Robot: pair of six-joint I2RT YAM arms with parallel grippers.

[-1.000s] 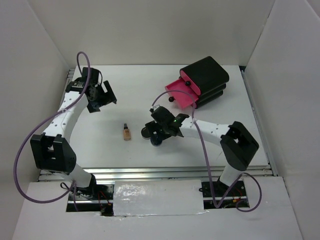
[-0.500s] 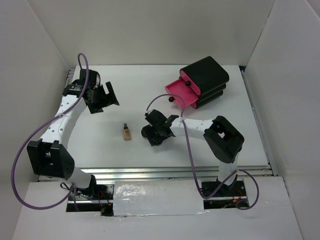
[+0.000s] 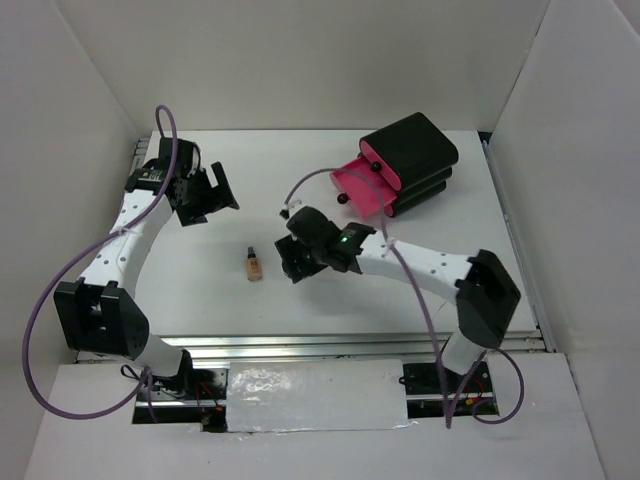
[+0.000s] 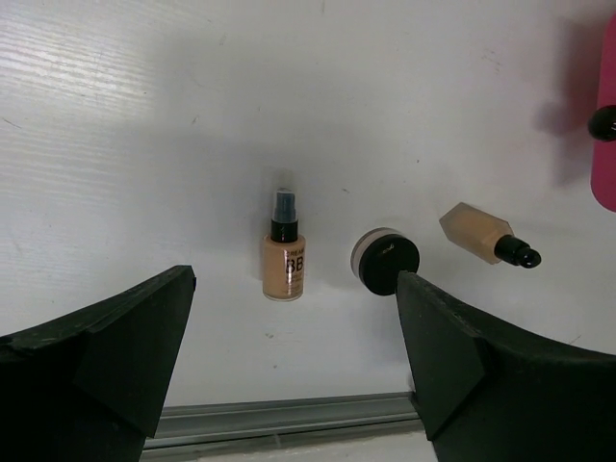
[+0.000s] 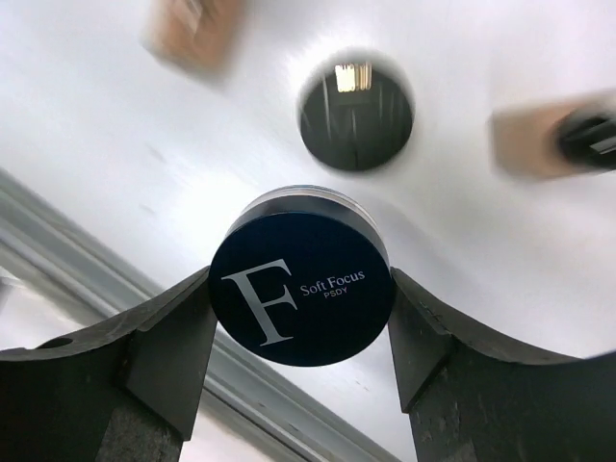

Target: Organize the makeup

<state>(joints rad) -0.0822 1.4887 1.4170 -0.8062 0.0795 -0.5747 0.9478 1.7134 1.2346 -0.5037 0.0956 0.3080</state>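
My right gripper (image 5: pixel 300 313) is shut on the dark-blue round compact (image 5: pixel 300 279) and holds it above the table. Below it lie the black compact (image 5: pixel 356 115) and two blurred tan bottles (image 5: pixel 192 34) (image 5: pixel 549 140). In the top view the right gripper (image 3: pixel 296 262) hangs just right of one tan bottle (image 3: pixel 254 264). My left gripper (image 3: pixel 206 194) is open and empty at the far left. Its wrist view shows a tan bottle (image 4: pixel 283 265), the black compact (image 4: pixel 385 260) and a second tan bottle (image 4: pixel 486 234) beyond its fingers (image 4: pixel 144 337). No sachets are in view.
The black box (image 3: pixel 415 150) stands at the back right with one pink drawer (image 3: pixel 360 188) pulled open toward the middle. The drawer's edge also shows in the left wrist view (image 4: pixel 606 144). A metal rail (image 3: pixel 330 345) runs along the table's near edge.
My right gripper has shifted left and away from the near edge, with the dark-blue compact now lifted off the table. My left gripper shifted slightly.
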